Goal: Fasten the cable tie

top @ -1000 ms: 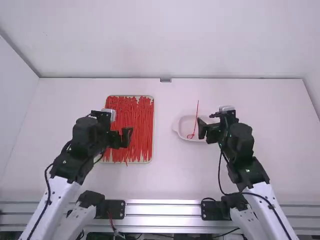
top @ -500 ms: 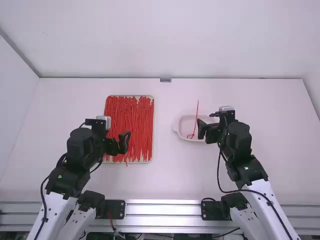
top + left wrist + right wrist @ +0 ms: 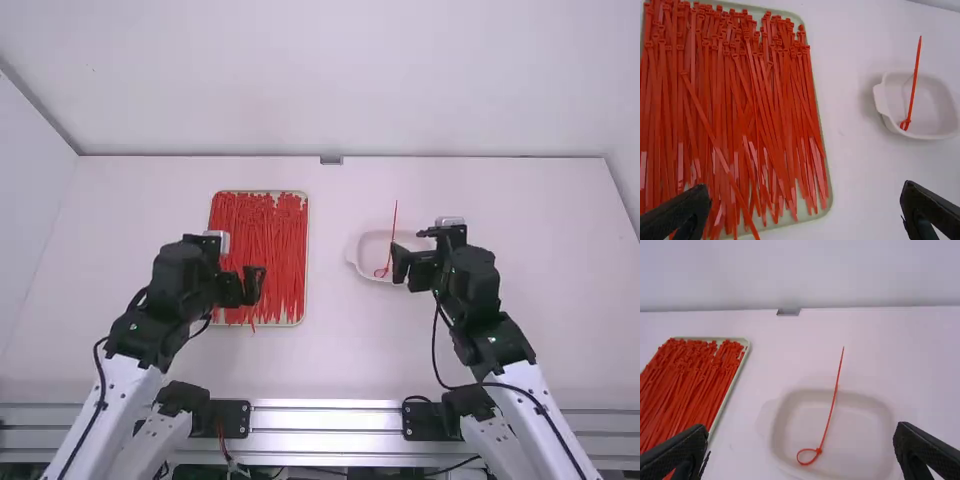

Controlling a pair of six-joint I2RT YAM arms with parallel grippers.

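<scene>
L gripper (image 3: 252, 282) spread wide over near end of tray (image 3: 306, 250) w/ loose red ties (image 3: 730, 110), R gripper (image 3: 398, 262) spread wide just beside white dish (image 3: 875, 410), looped cable tie (image 3: 832, 400) in dish, tail up over far rim

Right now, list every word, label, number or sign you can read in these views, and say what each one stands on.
No text can be read in any view. The loose red plastic cable ties, their pale green tray, the white plastic dish, the looped red cable tie in the dish and the white table show no print.
</scene>
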